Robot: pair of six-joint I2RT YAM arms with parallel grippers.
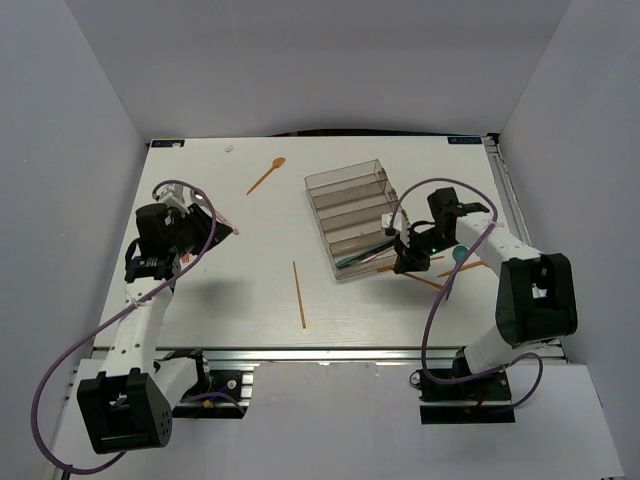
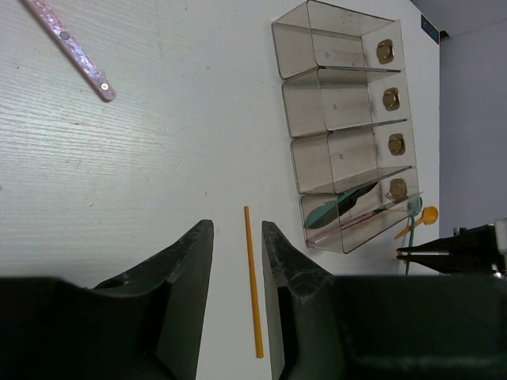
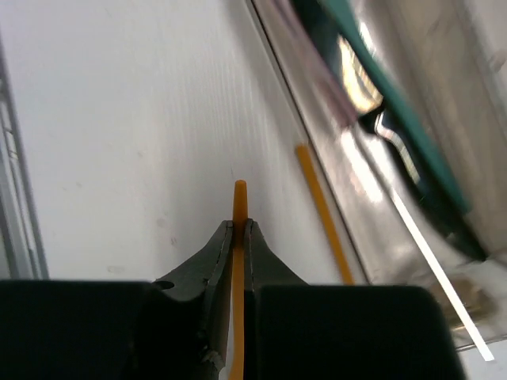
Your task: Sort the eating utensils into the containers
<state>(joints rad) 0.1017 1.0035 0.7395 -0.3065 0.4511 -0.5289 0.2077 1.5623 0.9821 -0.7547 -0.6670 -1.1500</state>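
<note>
Overhead, white table point(image 1: 230, 290), tinted tray point(image 1: 350, 196), grey walls point(image 1: 300, 60)

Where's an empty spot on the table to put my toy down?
Biggest bare patch: between the left gripper and the orange stick. Also bare: the far left corner, beyond the orange spoon. Crowded: right of the tray, where the right gripper pinches an orange utensil among loose utensils.

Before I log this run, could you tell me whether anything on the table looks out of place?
The tray sits skewed to the table edges, and an orange spoon lies alone near the far edge, well away from the rest.
</note>
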